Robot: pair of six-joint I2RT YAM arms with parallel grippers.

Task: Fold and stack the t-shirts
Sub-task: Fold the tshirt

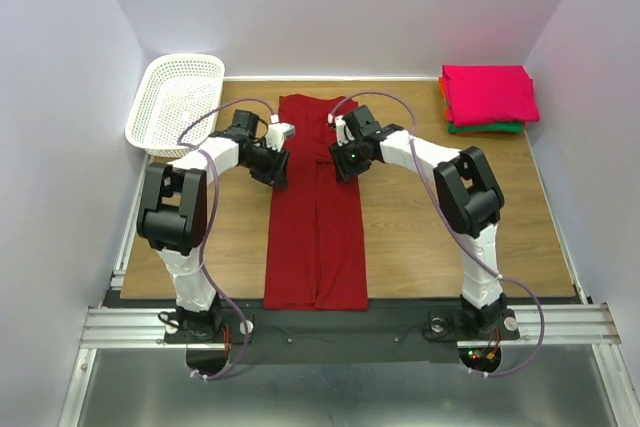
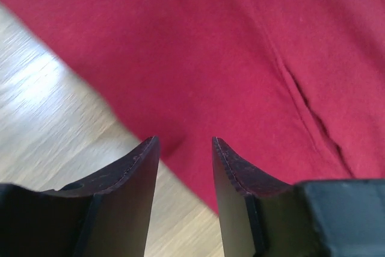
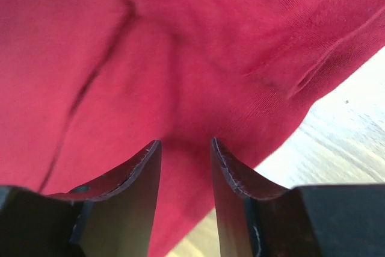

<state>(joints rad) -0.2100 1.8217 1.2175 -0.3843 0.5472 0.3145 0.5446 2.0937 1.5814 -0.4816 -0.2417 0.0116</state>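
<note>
Crimson t-shirt (image 1: 315,217) lay in the middle of the counter (image 1: 420,237) as a long narrow strip, already folded lengthwise. Near hem was at the front edge, collar end toward the back wall. L claw (image 1: 272,165) sat at the strip's left edge and R claw (image 1: 346,159) at its right edge, roughly level w/ each other over the far part of the strip. Wrist views: each claw's jaws stood part-way apart, cloth edge showing in the gap, nothing pinched afaict.

Step in hand, prob.: the cross-fold, i.e. one end brought over the other. To do it well:
- Bite both edges at the same height so the crease runs square.
- Take all layers, not just the top one, b/c the strip looked several layers thick.
- Close fully before lifting.
- Lift & carry both sides together, no skew.

After that it'd belong on the finished stack (image 1: 488,107) (pink on top, green at the bottom) at the far right corner, well apart. White basket (image 1: 175,102) at far left played no part.
</note>
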